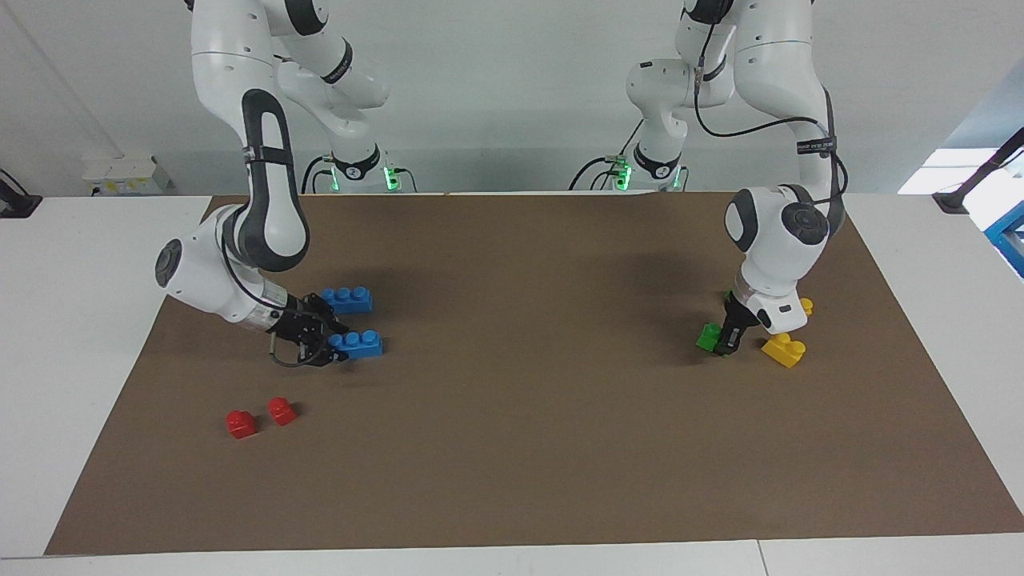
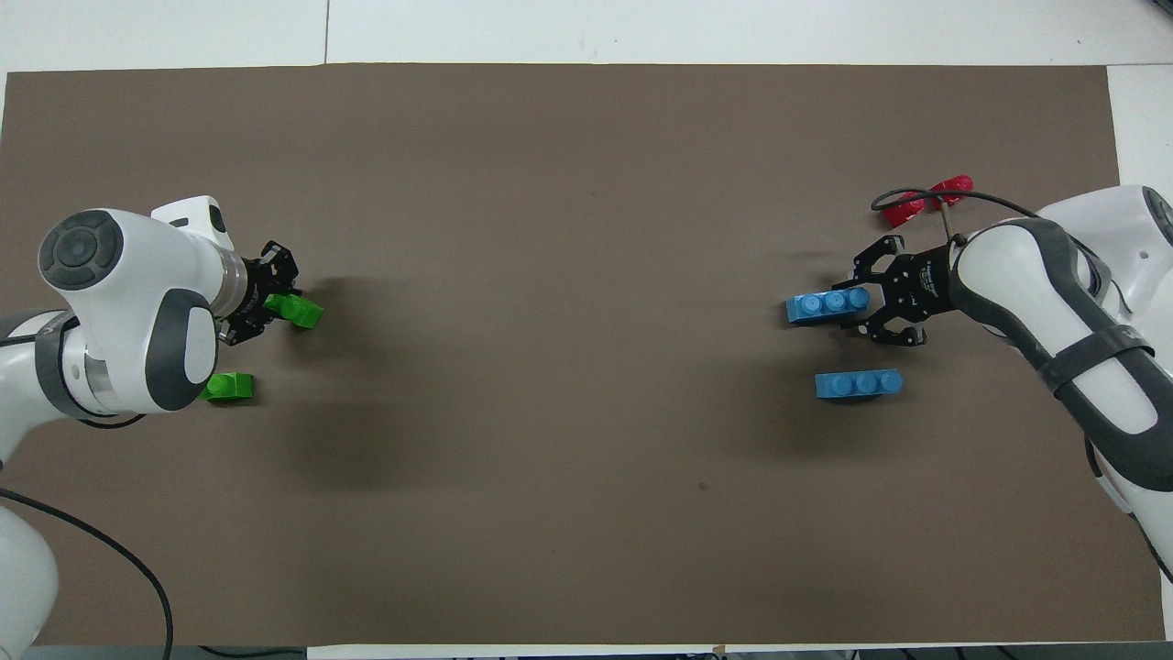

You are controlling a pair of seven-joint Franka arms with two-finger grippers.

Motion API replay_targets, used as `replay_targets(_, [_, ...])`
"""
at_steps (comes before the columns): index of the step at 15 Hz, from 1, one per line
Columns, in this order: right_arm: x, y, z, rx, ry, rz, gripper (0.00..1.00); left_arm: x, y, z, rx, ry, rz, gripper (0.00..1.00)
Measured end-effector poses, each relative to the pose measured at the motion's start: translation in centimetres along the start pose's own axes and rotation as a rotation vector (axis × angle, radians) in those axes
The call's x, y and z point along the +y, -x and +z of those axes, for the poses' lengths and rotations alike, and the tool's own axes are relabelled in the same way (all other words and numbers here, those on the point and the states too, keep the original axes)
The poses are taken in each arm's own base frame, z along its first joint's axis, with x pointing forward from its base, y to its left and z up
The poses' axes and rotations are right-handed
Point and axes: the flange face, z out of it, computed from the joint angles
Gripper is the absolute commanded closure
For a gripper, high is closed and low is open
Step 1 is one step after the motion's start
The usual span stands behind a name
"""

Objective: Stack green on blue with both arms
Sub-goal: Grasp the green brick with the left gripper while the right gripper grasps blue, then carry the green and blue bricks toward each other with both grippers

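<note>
My left gripper (image 1: 722, 344) (image 2: 278, 308) is shut on a green brick (image 1: 707, 336) (image 2: 301, 313) that rests on the brown mat at the left arm's end of the table. A second green brick (image 2: 229, 386) lies nearer to the robots, partly under that arm. At the right arm's end, my right gripper (image 1: 334, 346) (image 2: 862, 301) reaches in low and level, its fingers closing on the end of a three-stud blue brick (image 1: 358, 344) (image 2: 825, 304). The other blue brick (image 1: 347, 299) (image 2: 859, 383) lies nearer to the robots.
Two yellow bricks (image 1: 784, 350) (image 1: 806, 306) lie beside the left gripper, toward the table's end. Two red bricks (image 1: 240, 423) (image 1: 281, 410) sit farther from the robots than the blue ones. The brown mat (image 1: 528, 416) covers the table.
</note>
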Motion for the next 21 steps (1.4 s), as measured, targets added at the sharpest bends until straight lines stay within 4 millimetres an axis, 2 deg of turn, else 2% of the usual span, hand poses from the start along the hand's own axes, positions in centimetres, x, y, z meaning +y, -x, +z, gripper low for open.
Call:
replay_targets(3, [-0.2,1.0,0.5,-0.003,0.01,-0.03,1.0,0.5,-0.3,-0.7,0.006,0.011,0.0,1.0])
replay_targets(5, [-0.5,2.1,0.3,-0.013,0.019,-0.053,1.0,1.2,-0.5,-2.0,-0.001,0.002,0.003,1.0])
replay_targets(7, [-1.2,4.6,-0.6,-0.022,0.024,-0.072,1.0,2.0,-0.6,-3.9,-0.013,-0.015,0.001,1.0])
replay_targets(9, [-1.7,8.0,-2.0,-0.02,0.016,-0.049,1.0,3.1,0.0,-6.0,-0.023,-0.027,-0.044,1.0])
replay_targets(11, [-1.8,12.6,-2.4,-0.015,0.015,-0.038,1.0,4.7,1.7,-7.7,-0.025,-0.028,-0.117,1.0])
replay_targets(14, [-1.5,19.0,-0.2,-0.006,0.043,-0.003,1.0,6.1,4.9,-9.9,-0.026,-0.029,-0.234,1.0])
replay_targets(17, [-1.2,23.3,2.6,0.016,0.029,0.051,1.0,6.3,7.5,-12.8,-0.026,-0.037,-0.373,1.0])
replay_targets(19, [-1.0,25.7,4.1,0.03,-0.023,0.121,1.0,6.6,10.1,-14.2,-0.027,-0.048,-0.461,1.0])
replay_targets(21, [-0.8,28.3,5.5,0.03,-0.071,0.178,1.0,7.4,13.4,-14.7,-0.025,-0.051,-0.542,1.0])
